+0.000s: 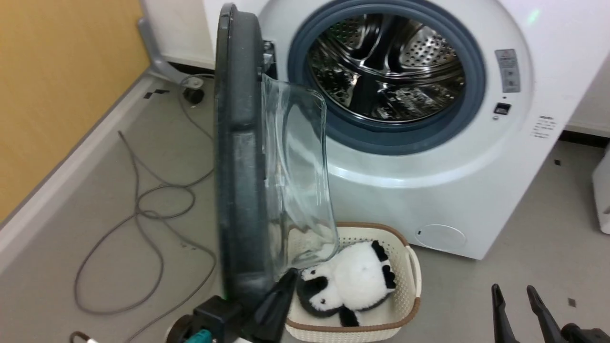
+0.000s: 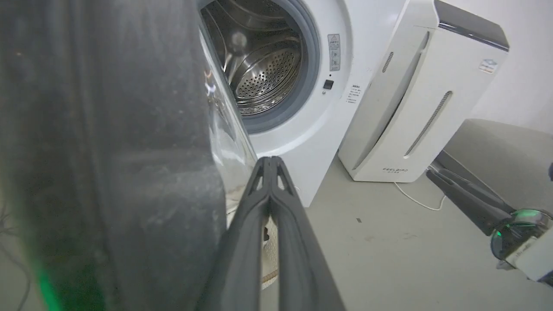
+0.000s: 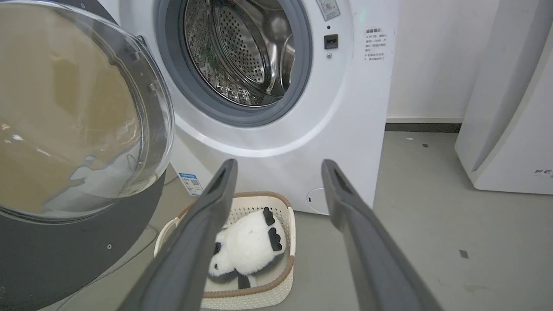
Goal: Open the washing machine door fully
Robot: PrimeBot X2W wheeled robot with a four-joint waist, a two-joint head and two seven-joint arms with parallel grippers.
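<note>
The washing machine is a white front-loader with a grey gasket and a bare steel drum. Its door stands swung out on the left, edge-on to me, the black rim upright and the glass bowl bulging towards the machine. My left gripper is shut with nothing in it, its tips at the door's lower inner side just beside the rim; contact is unclear. In the left wrist view the left gripper points at the machine front. My right gripper is open, low at the right, away from the door.
A cream basket holding a panda toy sits on the floor under the door and against the machine. A white FEELAIR appliance stands right of the machine. Cables lie on the floor by the yellow wall.
</note>
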